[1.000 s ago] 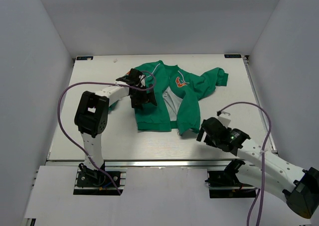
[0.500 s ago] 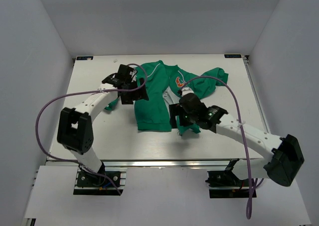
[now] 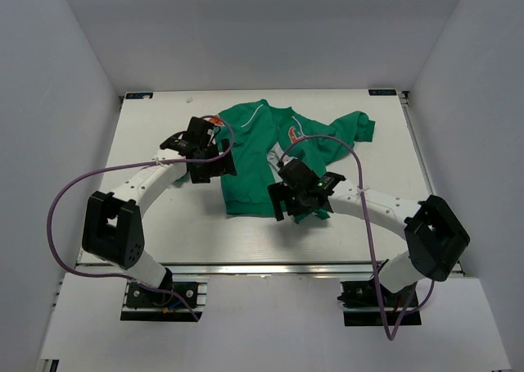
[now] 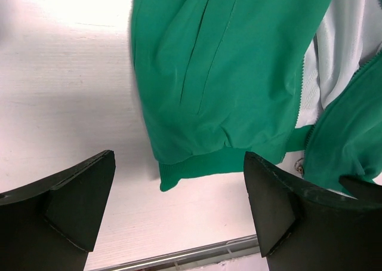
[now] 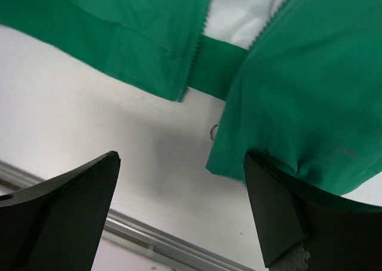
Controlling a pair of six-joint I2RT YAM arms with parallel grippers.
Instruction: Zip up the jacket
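Jacket [image 3: 250, 134] lies flat on the white table [image 3: 164, 224], slightly toward the far side and near the middle, collar pointing away from the arm bases and hem toward them. Its front is unzipped: the two green panels spread apart toward the hem, showing a wedge of pale lining [image 3: 281, 163] between them. An orange logo [image 3: 296, 134] sits on the right-hand panel, and one sleeve [image 3: 352, 130] is bunched out to the right.

The left gripper [image 3: 213, 165] hangs over the jacket's left edge, jaws spread wide and holding nothing. In the left wrist view its fingers [image 4: 83, 193] frame the lower corner of the left panel, where a slanted pocket [image 4: 200, 62] and the ribbed hem [image 4: 209, 163] are visible, with lining [image 4: 343, 44] further right; the left gripper [image 4: 179, 157] is above the cloth and not touching it.

The right gripper [image 3: 282, 200] hovers over the bottom of the front opening, jaws likewise spread and empty. The right wrist view shows its fingers [image 5: 71, 199] on either side of the two hem corners, which stand apart with bare table between them. Zip teeth [image 5: 194, 50] run up the edge of one panel, and a small ring [image 5: 213, 131], possibly the zip pull, lies at the corner of the other, though it is too small to be sure
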